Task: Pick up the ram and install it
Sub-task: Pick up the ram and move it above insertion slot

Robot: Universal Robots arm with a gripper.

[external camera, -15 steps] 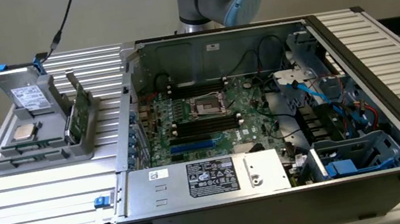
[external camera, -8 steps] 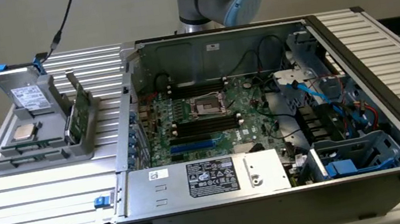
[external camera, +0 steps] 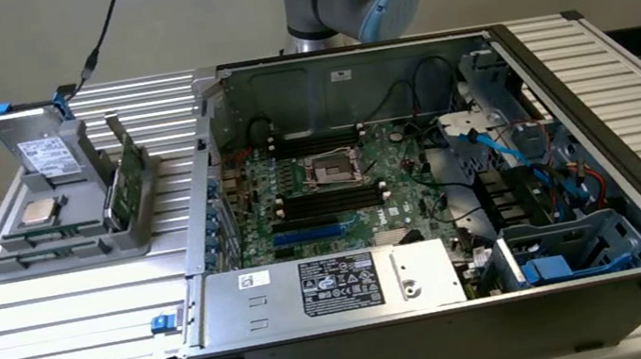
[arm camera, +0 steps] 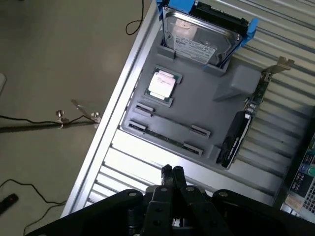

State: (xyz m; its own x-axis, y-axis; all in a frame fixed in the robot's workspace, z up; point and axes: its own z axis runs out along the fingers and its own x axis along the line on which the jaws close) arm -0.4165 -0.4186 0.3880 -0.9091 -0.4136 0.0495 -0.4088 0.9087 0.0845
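Claw [arm camera: 172, 172] pressed together, empty, hanging just off the grey tray [arm camera: 206, 105]. Ram [arm camera: 165, 137] stands on edge in its tray slot, apart from the claw. Risk: if you descend with the fingers unspread, they strike the stick's thin top edge and may crack or tip it.

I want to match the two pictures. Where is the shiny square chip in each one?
Exterior view: the square silver chip lies flat in the grey tray, on the table at the exterior view's left, beside the open computer case.
Wrist view: the chip lies in the same tray, beyond the gripper.
Shared landmark: the drive in blue brackets, propped at the tray's end next to the chip.
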